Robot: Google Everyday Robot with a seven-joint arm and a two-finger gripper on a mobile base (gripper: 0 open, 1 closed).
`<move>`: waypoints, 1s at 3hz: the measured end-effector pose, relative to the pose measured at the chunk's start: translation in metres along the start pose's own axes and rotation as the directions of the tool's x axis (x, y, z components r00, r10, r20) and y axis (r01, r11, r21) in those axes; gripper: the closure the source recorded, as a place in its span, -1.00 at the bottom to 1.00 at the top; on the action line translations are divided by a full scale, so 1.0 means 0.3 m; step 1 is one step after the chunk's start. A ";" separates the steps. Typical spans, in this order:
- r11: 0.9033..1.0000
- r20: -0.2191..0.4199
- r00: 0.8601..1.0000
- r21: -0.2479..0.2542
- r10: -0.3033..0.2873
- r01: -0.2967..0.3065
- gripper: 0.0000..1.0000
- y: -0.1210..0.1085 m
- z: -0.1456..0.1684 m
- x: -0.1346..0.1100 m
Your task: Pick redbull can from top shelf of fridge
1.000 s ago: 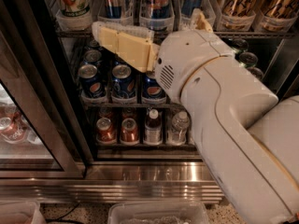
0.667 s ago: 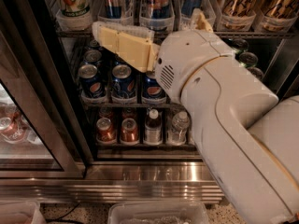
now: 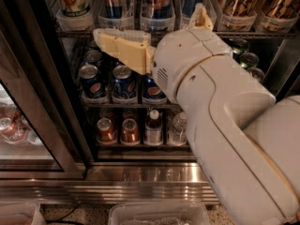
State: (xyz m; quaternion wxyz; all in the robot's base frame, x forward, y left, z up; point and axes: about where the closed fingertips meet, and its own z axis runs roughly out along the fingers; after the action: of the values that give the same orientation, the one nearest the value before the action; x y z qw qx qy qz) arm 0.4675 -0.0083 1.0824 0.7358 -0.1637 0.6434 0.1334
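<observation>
Cream-coloured plastic fingers (image 3: 122, 48) of the robot's hand (image 3: 149, 25) stand spread apart and released, gripping nothing. The hand is at the front edge of the wire-rack top shelf (image 3: 262, 33) inside the black-framed, glass-doored fridge (image 3: 61, 107). The nearest tall slim blue-and-silver redbull can (image 3: 157, 1) stands upright in its clear plastic bin (image 3: 157, 23) on that shelf, just behind the hand.

The risk, as I judge it, lies in the bins being packed side by side. A finger entering off-centre could strike a bin wall or wedge against a neighbouring can. A tall narrow can pinched badly may also tip or slip. The bulky white arm (image 3: 225, 116) hides much of the shelves.

On top there are three blue-and-silver cans in view, one green-and-white can (image 3: 72, 3) to their left, and two gold-brown cans (image 3: 234, 3) to their right. Below sit at least four short dark-blue Pepsi cans (image 3: 124, 81). On the lowest rack are two copper-coloured cans (image 3: 107, 130) and two bottles (image 3: 153, 128).
</observation>
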 end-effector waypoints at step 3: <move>0.995 0.063 0.994 -0.045 -0.088 0.090 -1.00 0.040 0.020 0.039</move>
State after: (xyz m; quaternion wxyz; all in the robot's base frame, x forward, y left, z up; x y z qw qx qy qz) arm 0.4697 0.0049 1.0706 0.7561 -0.2058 0.6094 0.1208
